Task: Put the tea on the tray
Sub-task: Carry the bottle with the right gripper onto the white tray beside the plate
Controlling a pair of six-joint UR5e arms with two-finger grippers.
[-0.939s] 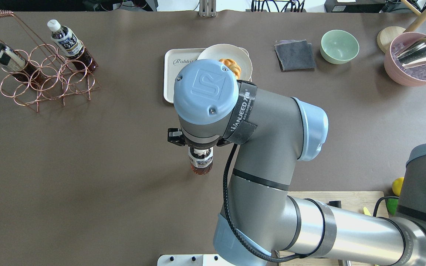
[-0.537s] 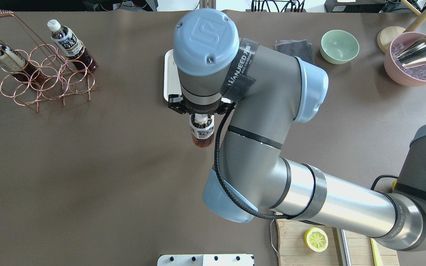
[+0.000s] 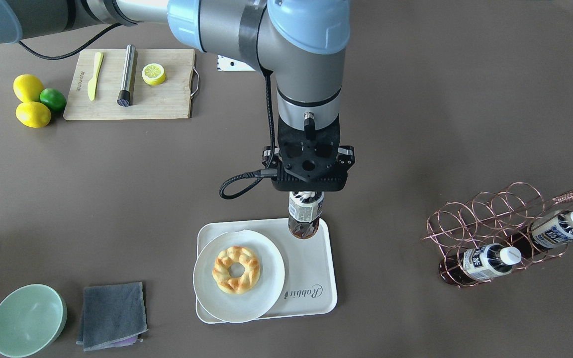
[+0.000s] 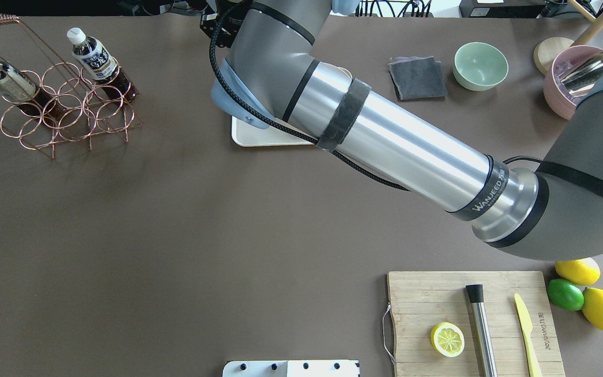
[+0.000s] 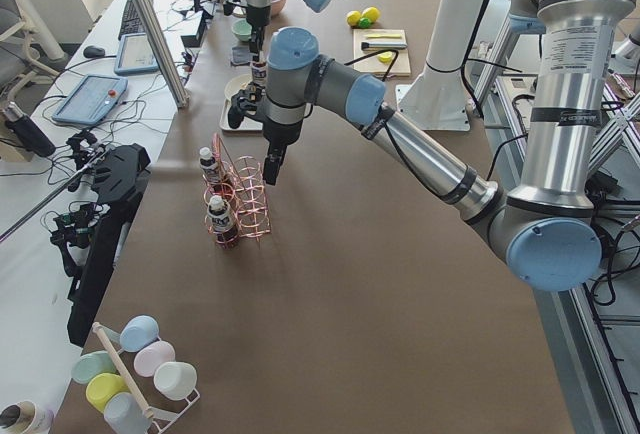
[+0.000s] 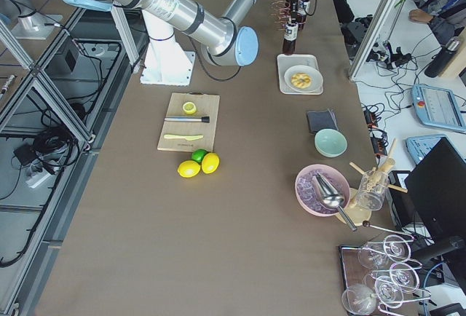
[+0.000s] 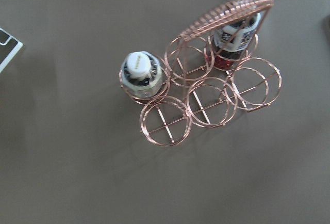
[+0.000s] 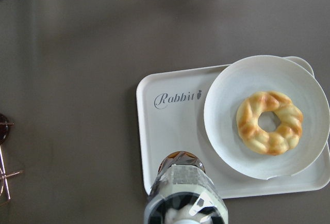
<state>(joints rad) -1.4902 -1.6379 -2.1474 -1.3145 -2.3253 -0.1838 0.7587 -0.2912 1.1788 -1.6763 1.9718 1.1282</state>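
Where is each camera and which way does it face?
Front-facing: across table, looking down; right gripper holds tea over tray.
Overhead: behind robot, looking down; right arm mostly covers tray.
Exterior left: table's end; left arm near.
Exterior right: opposite end; right arm near.
Left wrist: above rack; no body.
Right wrist: above tea, tray; shared with front-facing.

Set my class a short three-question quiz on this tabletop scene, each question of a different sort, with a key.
1. True or false: the right end effector is open and empty.
2. How many bottles sit in the copper rack? A one; B two; C three.
3. Fill in: on the tray, the plate holds a ring-shaped ____.
Key: 1 false, it is shut on the tea, above the tray's edge. 2 B. 3 pastry.
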